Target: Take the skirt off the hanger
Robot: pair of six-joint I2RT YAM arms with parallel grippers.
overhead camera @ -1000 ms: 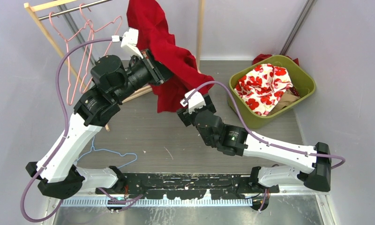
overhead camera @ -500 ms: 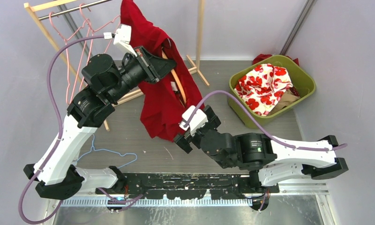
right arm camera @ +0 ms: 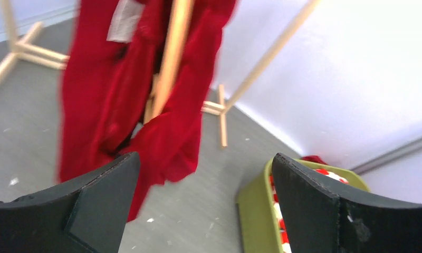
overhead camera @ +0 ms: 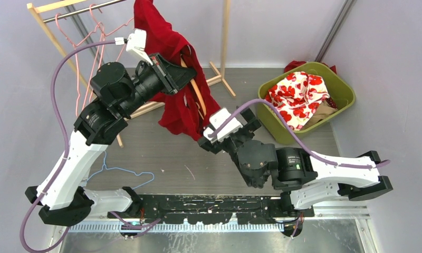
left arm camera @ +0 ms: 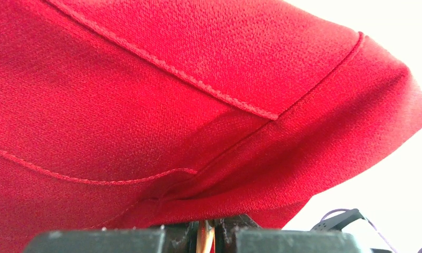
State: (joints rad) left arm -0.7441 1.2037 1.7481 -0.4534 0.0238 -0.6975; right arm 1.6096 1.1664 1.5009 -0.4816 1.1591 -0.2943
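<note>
**Red skirt on its hanger at the rack, left arm gripping the hanger**

The red skirt [overhead camera: 174, 113] hangs in front of the wooden rack [overhead camera: 226, 31], between its two posts. It is draped on a wooden hanger [right arm camera: 172, 58], which shows tilted among the folds. The left fingers [overhead camera: 180, 74] are closed on the hanger, just in front of the rack. The right fingers [right arm camera: 101, 203] stand wide open and hold nothing; they are further out from the rack, near the skirt's lower edge but apart from it. A green bin [overhead camera: 290, 134] with clothes stands right of the rack.
</note>
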